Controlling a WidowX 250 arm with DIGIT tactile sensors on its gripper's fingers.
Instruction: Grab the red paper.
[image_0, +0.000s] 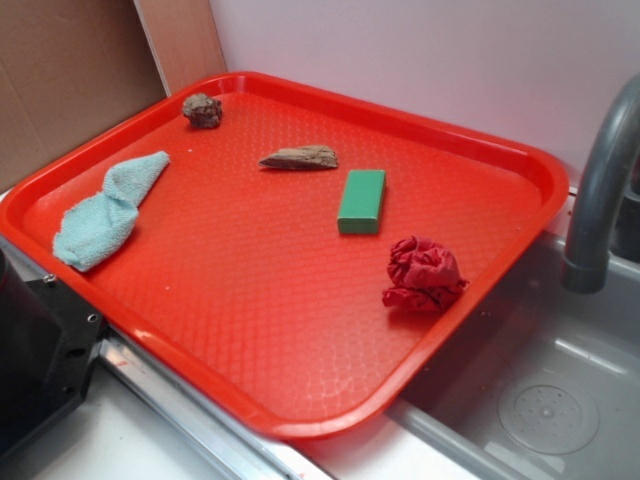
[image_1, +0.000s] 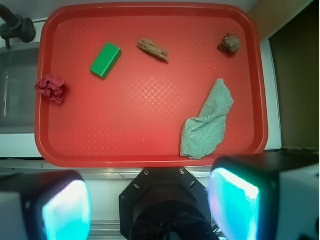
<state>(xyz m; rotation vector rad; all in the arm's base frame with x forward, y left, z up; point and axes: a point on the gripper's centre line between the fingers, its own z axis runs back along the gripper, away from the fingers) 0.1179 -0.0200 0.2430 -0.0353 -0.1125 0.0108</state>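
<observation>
In the wrist view the gripper (image_1: 150, 207) sits nearest, at six o'clock, its two pale fingers (image_1: 65, 210) blurred and set wide apart with nothing between them, hanging over the pale counter just outside the near rim of the tray (image_1: 150, 157). From there the red paper (image_1: 51, 88) lies up at about ten o'clock, well apart from the jaws, resting against the tray's left rim; so the coming move, as I judge it, is a long reach forward and leftward before any descent. The wad is roughly ball-shaped with no real long axis, so the angle of the jaws should matter little; its creased, springy folds will likely crush a little under the close, and the raised rim touching it may crowd one finger. Closer to the jaws, at about one o'clock, lies a pale blue cloth (image_1: 207, 122), soft, nubbly and rumpled into a long drape. Farther out, around eleven o'clock, is a green block (image_1: 105, 60), smooth and hard-edged, just beyond the paper. Past that at twelve lies a splintery sliver of wood (image_1: 152, 50), and at one o'clock, near the far corner, a rough brown rock (image_1: 229, 44). The tray itself is glossy plastic with a pebbled floor. Beyond its left edge a dark faucet (image_1: 15, 27) stands over a steel sink (image_1: 17, 107).
</observation>
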